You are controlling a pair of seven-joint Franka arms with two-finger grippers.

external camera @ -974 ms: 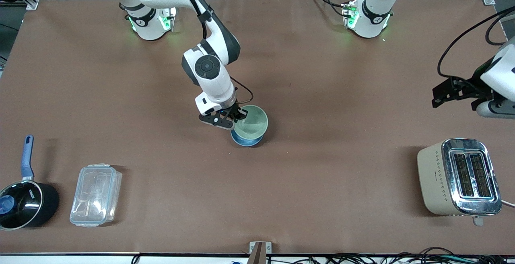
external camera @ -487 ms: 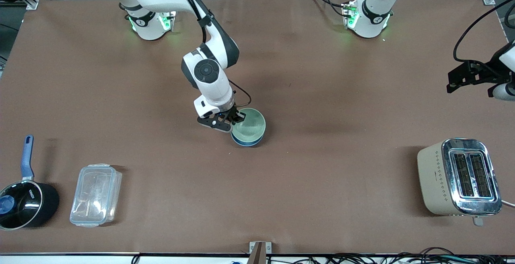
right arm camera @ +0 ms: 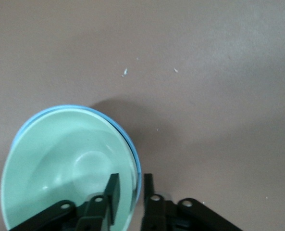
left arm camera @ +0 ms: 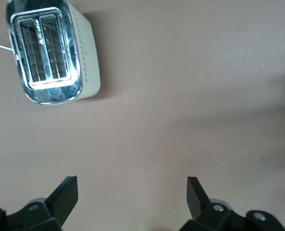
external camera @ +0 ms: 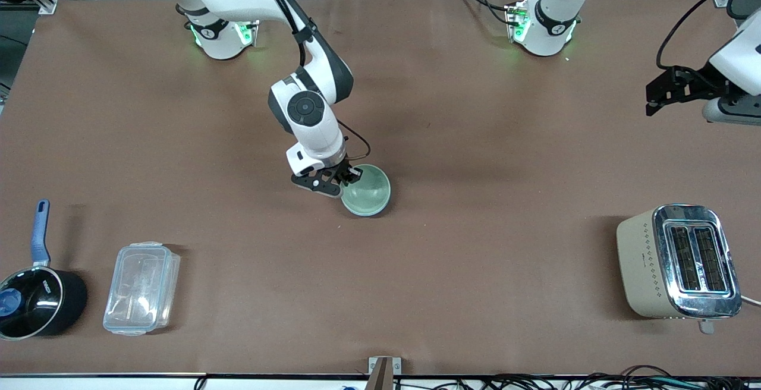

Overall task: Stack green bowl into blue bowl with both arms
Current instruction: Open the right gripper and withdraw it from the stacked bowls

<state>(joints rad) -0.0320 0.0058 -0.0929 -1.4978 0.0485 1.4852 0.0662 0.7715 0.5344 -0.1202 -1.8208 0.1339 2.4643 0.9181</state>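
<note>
Front view: green bowl sits upright, nested in blue bowl.

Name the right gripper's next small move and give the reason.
Probably open the fingers wider and move clear. The right gripper has let go of the rim of the green bowl, which already sits nested in the blue bowl, only a thin blue edge showing around it. The left gripper waits open above the bare table.

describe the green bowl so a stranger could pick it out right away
Near the middle of the brown table, under the right gripper, whose parted fingers straddle its rim, sits the green bowl. It is pale mint and nested inside the blue bowl, which shows only as a thin edge.
</note>
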